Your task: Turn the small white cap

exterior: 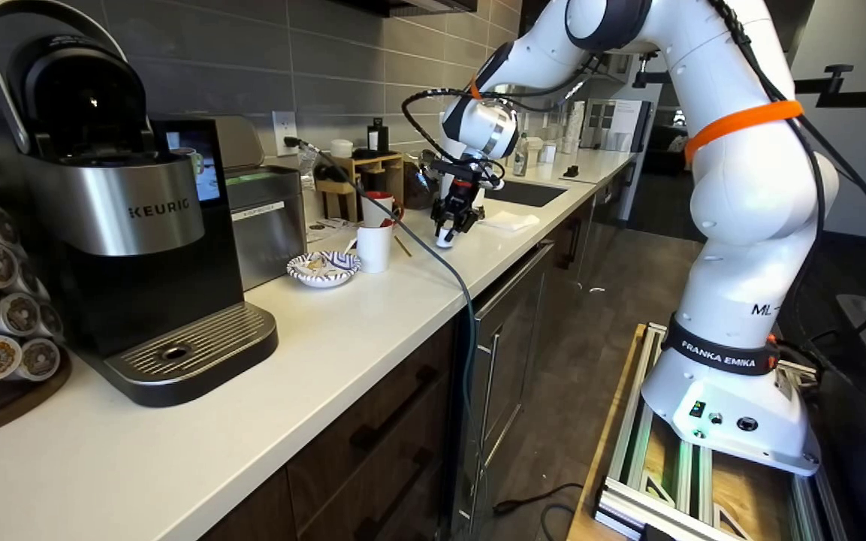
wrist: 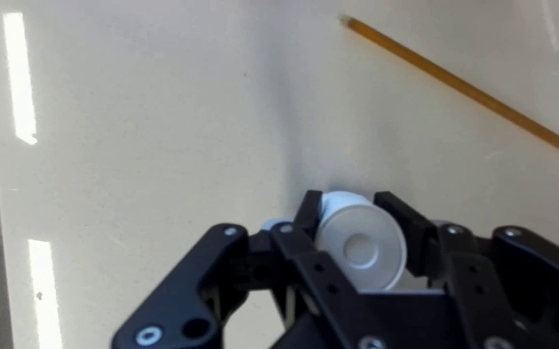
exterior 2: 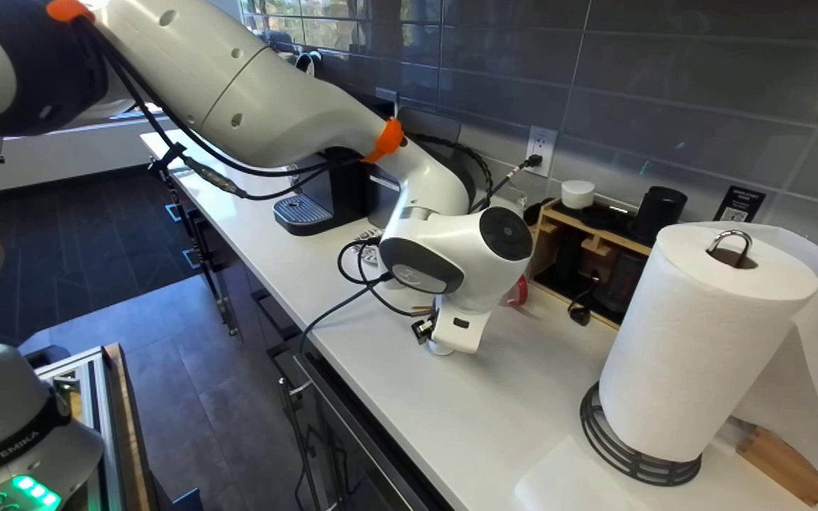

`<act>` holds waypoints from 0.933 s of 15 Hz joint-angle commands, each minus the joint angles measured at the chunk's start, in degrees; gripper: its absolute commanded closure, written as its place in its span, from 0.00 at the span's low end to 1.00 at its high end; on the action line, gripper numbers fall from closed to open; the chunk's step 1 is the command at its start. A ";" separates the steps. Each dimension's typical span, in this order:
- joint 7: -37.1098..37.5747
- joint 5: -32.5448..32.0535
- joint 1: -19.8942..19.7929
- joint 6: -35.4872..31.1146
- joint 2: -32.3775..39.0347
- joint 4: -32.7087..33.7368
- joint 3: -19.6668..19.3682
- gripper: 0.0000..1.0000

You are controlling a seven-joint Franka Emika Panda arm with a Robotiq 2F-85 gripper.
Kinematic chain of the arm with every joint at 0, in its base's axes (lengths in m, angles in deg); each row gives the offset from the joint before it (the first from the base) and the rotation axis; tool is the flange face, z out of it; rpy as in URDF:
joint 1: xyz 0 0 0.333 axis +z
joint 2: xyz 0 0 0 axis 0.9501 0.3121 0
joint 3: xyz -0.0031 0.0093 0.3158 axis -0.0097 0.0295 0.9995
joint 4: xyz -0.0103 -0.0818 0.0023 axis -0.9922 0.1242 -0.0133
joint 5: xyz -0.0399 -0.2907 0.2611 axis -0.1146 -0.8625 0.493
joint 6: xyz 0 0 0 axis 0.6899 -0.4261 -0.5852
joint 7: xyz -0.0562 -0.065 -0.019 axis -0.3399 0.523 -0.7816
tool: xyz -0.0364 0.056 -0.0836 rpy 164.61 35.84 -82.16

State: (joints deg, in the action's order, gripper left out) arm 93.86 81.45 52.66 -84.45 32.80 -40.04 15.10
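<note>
The small white cap is a short round white cylinder with a recessed circle in its top. It stands on the counter, tilted or upright I cannot tell. My gripper points down, with one black finger on each side of the cap, both seeming to touch it. In an exterior view the gripper shows with the cap just below its fingers. In an exterior view only the base of the cap shows; the wrist hides the fingers there.
A brown pencil lies close by. A white mug, a red-lined mug and a patterned bowl stand near. A paper towel roll stands on the counter. A cable runs past the front edge.
</note>
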 commanded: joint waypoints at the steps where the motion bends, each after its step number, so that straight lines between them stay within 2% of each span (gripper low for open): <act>1: -1.80 3.73 -1.50 6.29 -1.83 0.58 0.16 0.91; 8: 0.49 9.38 -7.78 38.55 6.01 16.73 -1.29 0.92; 12: 2.77 14.64 -10.06 52.38 11.72 23.79 -1.11 0.92; 14: 5.74 18.12 -10.08 56.42 13.79 25.78 -1.20 0.92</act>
State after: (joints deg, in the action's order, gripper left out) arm 95.67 94.79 43.23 -34.13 41.50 -20.18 13.74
